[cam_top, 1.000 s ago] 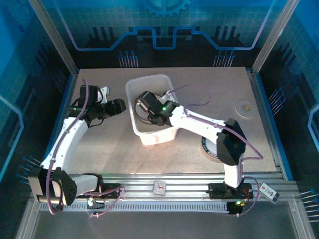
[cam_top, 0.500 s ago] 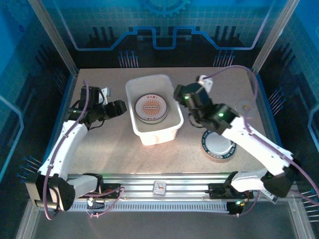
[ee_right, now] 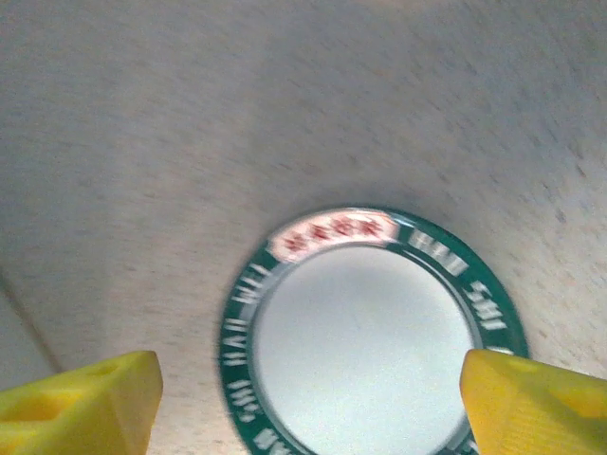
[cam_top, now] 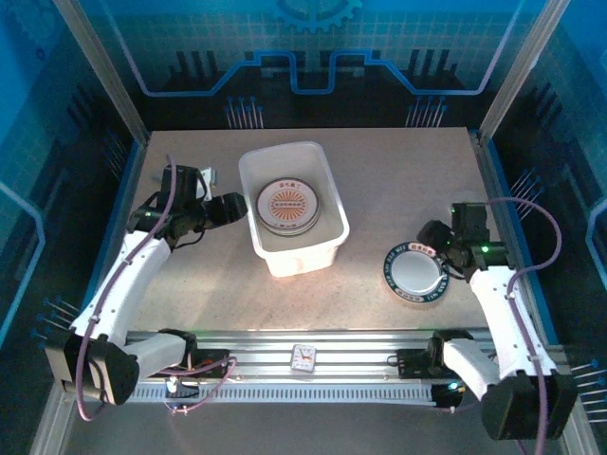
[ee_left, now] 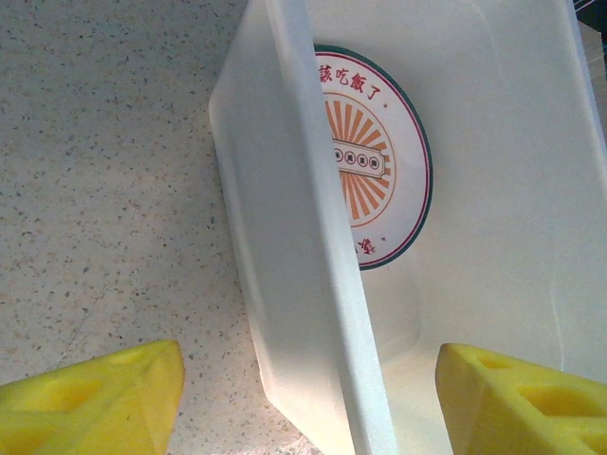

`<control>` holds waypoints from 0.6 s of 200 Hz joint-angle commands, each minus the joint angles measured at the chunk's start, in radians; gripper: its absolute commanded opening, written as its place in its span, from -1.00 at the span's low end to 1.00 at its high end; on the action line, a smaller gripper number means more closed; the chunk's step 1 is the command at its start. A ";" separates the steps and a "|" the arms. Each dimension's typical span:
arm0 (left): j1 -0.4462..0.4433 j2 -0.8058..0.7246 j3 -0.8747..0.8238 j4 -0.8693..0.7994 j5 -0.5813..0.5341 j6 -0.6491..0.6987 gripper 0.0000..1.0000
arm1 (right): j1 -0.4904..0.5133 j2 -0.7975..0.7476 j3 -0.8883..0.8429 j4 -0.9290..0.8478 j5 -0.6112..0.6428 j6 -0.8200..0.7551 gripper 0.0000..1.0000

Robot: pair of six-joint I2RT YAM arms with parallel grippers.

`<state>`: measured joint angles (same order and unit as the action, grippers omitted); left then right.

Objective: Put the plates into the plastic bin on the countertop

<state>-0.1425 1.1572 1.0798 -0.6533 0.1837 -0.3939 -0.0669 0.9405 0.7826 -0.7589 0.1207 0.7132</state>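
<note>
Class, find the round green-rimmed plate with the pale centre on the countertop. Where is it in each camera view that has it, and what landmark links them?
Top external: the green-rimmed plate lies right of centre, right of the translucent plastic bin.
Right wrist: bottom centre, cut by the lower edge.
Shared landmark: the beige speckled countertop beneath it.

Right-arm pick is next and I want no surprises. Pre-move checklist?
1. Right gripper open: ok.
2. Dark-rimmed plate centred under it, flat on the countertop: ok.
3. Plastic bin upright, with one sunburst plate flat inside: ok.
4. Left gripper open, straddling a bin wall: ok.
5. Right gripper height suited to gripping the plate's rim: cannot tell.
</note>
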 commanded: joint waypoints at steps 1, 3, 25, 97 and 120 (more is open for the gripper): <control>-0.008 -0.030 0.007 -0.008 -0.019 -0.013 0.44 | -0.128 0.000 -0.076 0.027 -0.207 -0.079 0.70; -0.008 -0.030 0.007 -0.007 -0.019 -0.012 0.44 | -0.137 0.000 -0.084 0.039 -0.215 -0.082 0.70; -0.008 -0.030 -0.007 -0.006 -0.022 0.004 0.44 | -0.218 0.028 -0.133 0.088 -0.239 -0.108 0.71; -0.008 -0.013 -0.054 0.051 -0.006 0.010 0.45 | -0.229 0.072 -0.164 0.046 -0.134 -0.134 0.73; -0.008 -0.011 -0.057 0.056 -0.009 0.019 0.45 | -0.229 0.105 -0.179 0.057 -0.120 -0.136 0.74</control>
<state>-0.1425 1.1469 1.0328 -0.6281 0.1715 -0.3901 -0.2829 1.0180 0.6243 -0.7021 -0.0265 0.5980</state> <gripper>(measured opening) 0.724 0.868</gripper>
